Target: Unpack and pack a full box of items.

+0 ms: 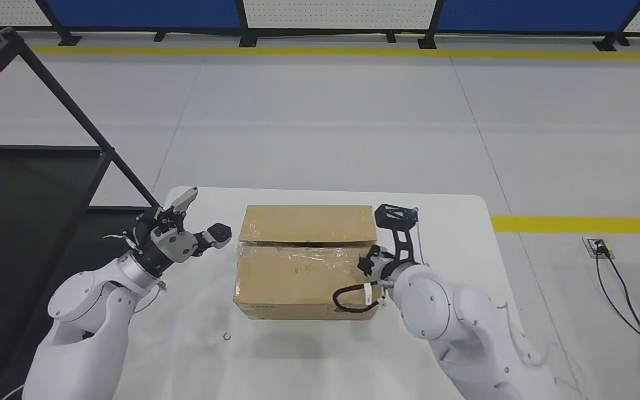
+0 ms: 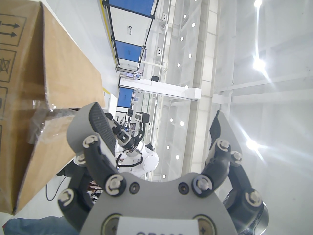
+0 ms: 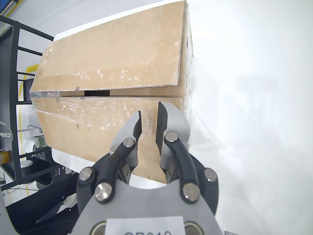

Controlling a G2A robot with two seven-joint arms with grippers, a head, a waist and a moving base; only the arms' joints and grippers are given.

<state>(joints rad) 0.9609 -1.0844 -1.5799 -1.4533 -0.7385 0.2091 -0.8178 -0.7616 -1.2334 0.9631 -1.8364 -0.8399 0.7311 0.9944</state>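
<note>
Holds the left gripper point(image 2: 158, 123) spread wide, nothing between the fingers point(image 2: 101, 123), tilted upward beside the left end of the box point(image 1: 305, 265), near it but apart. Holds the right gripper point(image 3: 149, 119) parted by a narrow gap only, pinching nothing, over the right end of the near flap point(image 3: 85, 128), close by the seam; cannot tell whether touching the cardboard. Finds the box at the middle of the table point(image 1: 450, 225), brown cardboard, long side toward the robot, between the two grippers. Shows both top flaps down, the far flap point(image 3: 117, 57) riding a little higher than the near one, with a dark slit point(image 3: 96, 93) open along the seam. Shows crinkled clear tape point(image 3: 80, 110) on both flaps by the seam and round the left end. Shows printed handling marks point(image 2: 9, 32) on that left end. Has a tiny thing point(image 1: 228, 335) on the table before the box's left corner, too small to tell.
</note>
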